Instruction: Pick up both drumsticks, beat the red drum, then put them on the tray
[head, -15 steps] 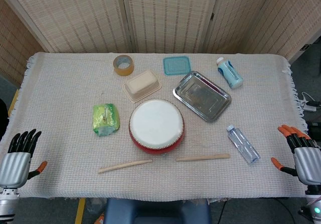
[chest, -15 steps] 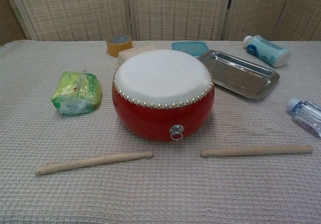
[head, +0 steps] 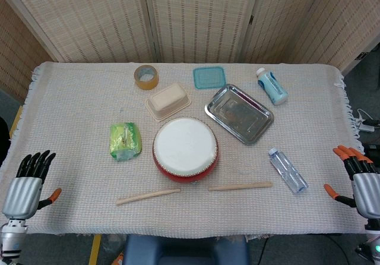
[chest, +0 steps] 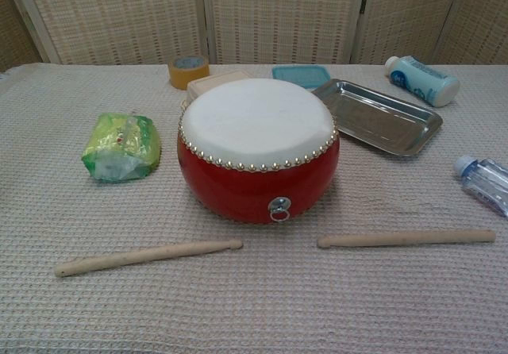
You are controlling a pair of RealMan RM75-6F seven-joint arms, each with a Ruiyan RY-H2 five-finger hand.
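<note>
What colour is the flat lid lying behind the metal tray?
The lid is teal, a blue-green, square with rounded corners. It shows best in the head view.

Cloth-covered table [head: 77, 107] under red drum [head: 185, 149]

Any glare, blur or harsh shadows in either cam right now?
Head view: even, soft light, sharp; the shiny metal tray reflects brightly but is not blown out. Chest view: sharp too, only a faint shadow under the red drum with the white skin; the clear plastic bottle is cropped at the right edge.
</note>
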